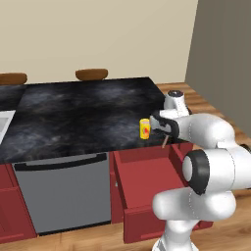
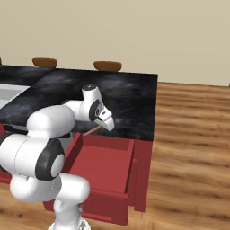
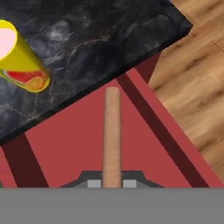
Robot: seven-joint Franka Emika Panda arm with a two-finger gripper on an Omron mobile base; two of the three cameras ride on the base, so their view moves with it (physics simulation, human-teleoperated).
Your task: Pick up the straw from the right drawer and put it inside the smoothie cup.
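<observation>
My gripper (image 3: 112, 183) is shut on the straw (image 3: 112, 135), a tan stick that points away from the hand over the open right drawer (image 3: 65, 144). The straw (image 1: 165, 142) hangs lifted above the red drawer box (image 1: 147, 181), close to the counter's front edge. The smoothie cup (image 1: 145, 128), yellow with a red-orange mark, stands upright on the black counter just left of the hand. In the hand view the smoothie cup (image 3: 22, 65) sits at the upper left, apart from the straw. From the right, the straw (image 2: 92, 130) sticks out leftward from the gripper (image 2: 108, 126) over the drawer (image 2: 108, 166).
The grey dishwasher front (image 1: 63, 196) with its bar handle is left of the drawer. Brown wooden stools stand behind the black counter's (image 1: 88, 117) far edge. Wooden floor (image 2: 193, 148) lies to the right of the cabinet.
</observation>
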